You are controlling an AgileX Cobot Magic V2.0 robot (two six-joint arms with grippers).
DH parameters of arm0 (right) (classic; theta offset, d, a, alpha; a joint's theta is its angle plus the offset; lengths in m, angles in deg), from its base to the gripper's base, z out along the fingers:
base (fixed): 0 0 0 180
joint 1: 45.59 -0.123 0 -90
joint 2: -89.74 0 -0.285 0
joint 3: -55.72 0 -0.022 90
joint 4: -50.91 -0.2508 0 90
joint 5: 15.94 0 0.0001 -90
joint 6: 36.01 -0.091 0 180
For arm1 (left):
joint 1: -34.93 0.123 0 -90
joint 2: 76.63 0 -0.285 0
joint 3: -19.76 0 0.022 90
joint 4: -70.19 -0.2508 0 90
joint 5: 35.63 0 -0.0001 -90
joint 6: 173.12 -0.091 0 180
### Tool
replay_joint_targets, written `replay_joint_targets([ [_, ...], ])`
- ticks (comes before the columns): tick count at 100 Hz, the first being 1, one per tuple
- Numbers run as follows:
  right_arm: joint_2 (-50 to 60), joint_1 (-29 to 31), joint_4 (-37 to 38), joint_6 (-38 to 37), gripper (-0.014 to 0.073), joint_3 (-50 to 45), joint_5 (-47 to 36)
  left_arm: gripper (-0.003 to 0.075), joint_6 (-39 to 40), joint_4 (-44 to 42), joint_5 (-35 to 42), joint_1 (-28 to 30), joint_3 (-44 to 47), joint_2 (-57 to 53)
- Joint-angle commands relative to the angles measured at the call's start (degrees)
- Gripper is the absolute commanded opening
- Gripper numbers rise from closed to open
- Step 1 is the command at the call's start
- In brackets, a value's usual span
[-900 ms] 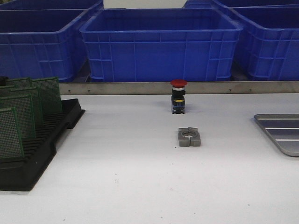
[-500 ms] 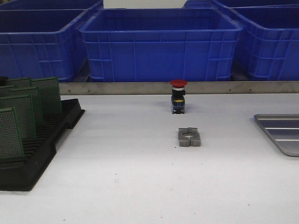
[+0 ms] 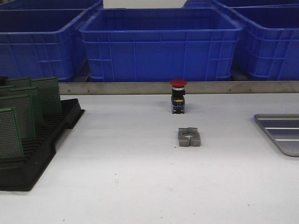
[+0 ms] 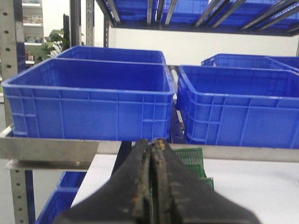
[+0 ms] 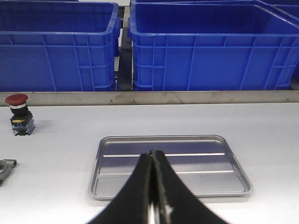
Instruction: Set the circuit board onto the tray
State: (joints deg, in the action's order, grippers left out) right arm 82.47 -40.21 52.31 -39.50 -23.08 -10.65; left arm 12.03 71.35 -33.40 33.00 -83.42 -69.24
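Several green circuit boards (image 3: pixel 46 95) stand upright in a black slotted rack (image 3: pixel 28 163) at the table's left edge. The silver-grey tray (image 3: pixel 282 133) lies at the right edge, partly cut off by the frame, and nothing lies on it. Neither gripper shows in the front view. In the left wrist view my left gripper (image 4: pixel 152 142) is shut and empty, with the green boards (image 4: pixel 191 158) just beyond its tips. In the right wrist view my right gripper (image 5: pixel 152 153) is shut and empty, held in front of the tray (image 5: pixel 196 179).
A red-capped push button (image 3: pixel 178 95) stands at mid table, with a grey metal clamp block (image 3: pixel 189 136) in front of it. Large blue bins (image 3: pixel 161 44) line a shelf behind a metal rail at the table's far edge.
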Motion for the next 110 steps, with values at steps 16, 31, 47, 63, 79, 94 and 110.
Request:
replay_joint_targets([
  [16,1.3,0.0,0.6,0.3,-0.0060,0.1,-4.3,-0.0020,0.7,1.5,-16.2,-0.4,-13.7,0.8],
  [31,1.3,0.0,0.6,0.3,-0.0060,0.1,-4.3,-0.0020,0.7,0.7,-27.3,-0.4,-22.8,7.8],
  [47,1.3,0.0,0.6,0.3,-0.0060,0.1,-4.3,-0.0020,0.7,0.3,-33.7,-0.4,-30.4,19.0],
  [63,1.3,0.0,0.6,0.3,-0.0060,0.1,-4.3,-0.0007,0.5,0.3,-39.4,-0.4,-37.4,31.6],
  [79,1.3,0.0,0.6,0.3,-0.0060,0.1,-4.3,0.0216,-11.4,5.9,-44.3,-0.4,-45.1,43.7],
  [94,1.3,0.0,0.6,0.3,-0.0060,0.1,-4.3,0.0444,-44.6,17.3,-54.1,-0.4,-52.5,53.6],
  [110,1.3,0.0,0.6,0.3,-0.0060,0.1,-4.3,0.0422,-71.7,23.6,-61.0,-0.4,-57.6,63.3],
])
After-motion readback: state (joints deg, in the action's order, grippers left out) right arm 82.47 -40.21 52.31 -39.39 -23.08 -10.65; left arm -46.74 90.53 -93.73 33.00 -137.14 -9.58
